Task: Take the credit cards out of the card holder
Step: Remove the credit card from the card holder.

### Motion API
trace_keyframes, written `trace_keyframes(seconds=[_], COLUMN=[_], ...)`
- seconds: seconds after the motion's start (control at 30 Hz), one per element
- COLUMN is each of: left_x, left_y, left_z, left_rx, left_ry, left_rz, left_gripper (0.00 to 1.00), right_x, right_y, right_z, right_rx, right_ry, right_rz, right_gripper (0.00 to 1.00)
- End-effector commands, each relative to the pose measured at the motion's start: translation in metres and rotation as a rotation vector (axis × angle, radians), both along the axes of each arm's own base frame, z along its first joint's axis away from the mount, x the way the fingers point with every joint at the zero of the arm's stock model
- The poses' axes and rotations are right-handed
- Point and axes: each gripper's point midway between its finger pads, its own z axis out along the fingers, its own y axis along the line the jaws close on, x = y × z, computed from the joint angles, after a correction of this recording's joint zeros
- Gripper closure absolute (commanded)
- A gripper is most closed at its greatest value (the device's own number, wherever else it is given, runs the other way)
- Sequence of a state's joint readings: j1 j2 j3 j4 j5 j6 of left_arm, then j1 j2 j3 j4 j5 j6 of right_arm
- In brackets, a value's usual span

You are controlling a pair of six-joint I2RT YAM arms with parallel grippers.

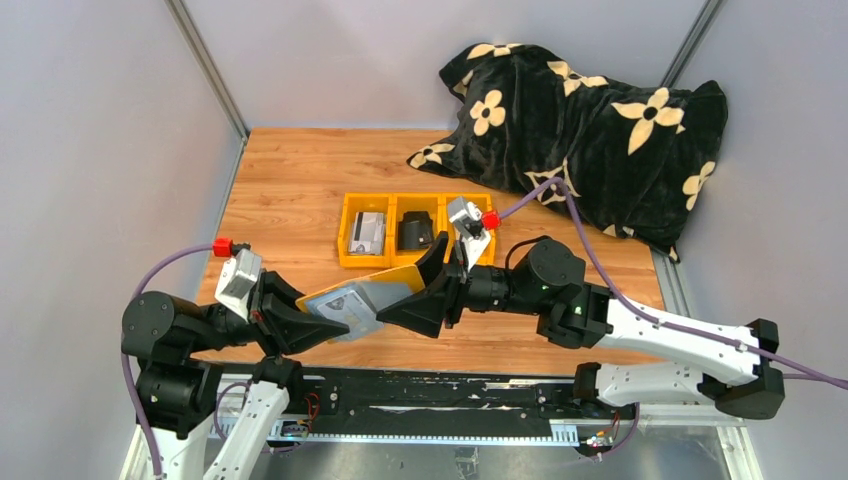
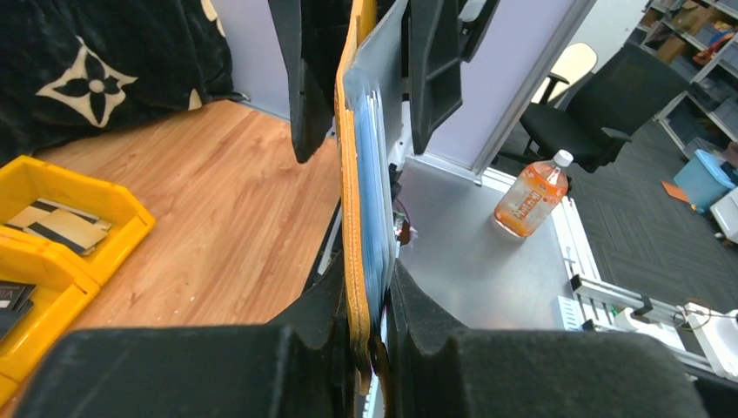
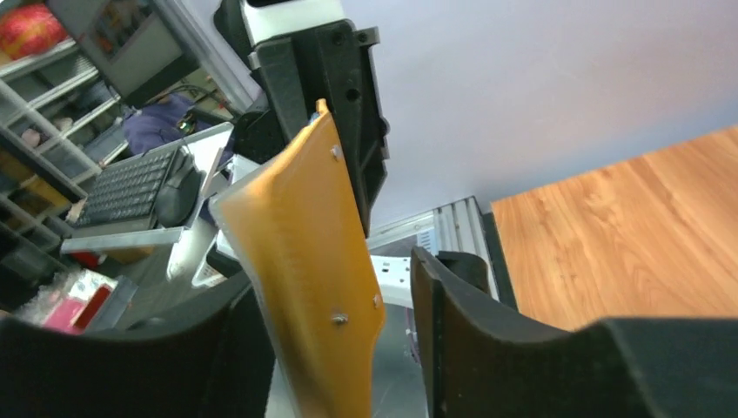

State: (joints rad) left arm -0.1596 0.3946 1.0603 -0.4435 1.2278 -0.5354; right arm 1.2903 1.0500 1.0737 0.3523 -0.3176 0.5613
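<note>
1. We see the card holder (image 1: 395, 278) lifted off the tabletop (image 1: 290, 190) and opened out. Its long axis runs from the left end effector (image 1: 325, 322) to the right end effector (image 1: 405, 290), rising slightly toward the right one.
2. In the left wrist view it stands edge-on straight ahead of the fingers, mustard face on one side and grey inner face on the other.
3. The credit cards (image 2: 376, 183) sit tucked against that inner face, just past the left fingertips.
4. The left end effector is nearly closed, pinching the holder's near end.
5. The right end effector is partly open and straddles the opposite end; one finger (image 3: 435, 331) stands clear of the mustard face.
6. Just beyond the right end effector sits a yellow tray (image 1: 345, 262) holding a black pouch (image 1: 415, 232), with a floral blanket (image 1: 600, 130) farther behind.
</note>
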Motion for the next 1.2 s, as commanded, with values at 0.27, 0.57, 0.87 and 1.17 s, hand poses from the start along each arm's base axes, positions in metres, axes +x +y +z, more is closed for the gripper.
trace_keyframes(seconds=[0.27,0.57,0.87,1.17], left_x=[0.075,0.069,0.029,0.024], left_y=[0.019,0.013,0.003,0.002], left_z=[-0.032,-0.044,-0.030,-0.025], left_rx=[0.116,0.162,0.126,0.119], left_ry=[0.129,0.156,0.123,0.126], left_rz=[0.364,0.278,0.070,0.044], left_gripper=[1.00,1.00,1.00,1.00], right_x=[0.026,0.009,0.031,0.031], right_y=[-0.051,0.007,0.005,0.014], right_z=[0.040,0.002,-0.025,-0.033], right_rx=[0.023,-0.108,-0.192,-0.219], right_ry=[-0.007,-0.004,0.006,0.015], right_rz=[-0.236,-0.056,-0.115,-0.086], right_gripper=[0.35,0.34,0.34,0.40])
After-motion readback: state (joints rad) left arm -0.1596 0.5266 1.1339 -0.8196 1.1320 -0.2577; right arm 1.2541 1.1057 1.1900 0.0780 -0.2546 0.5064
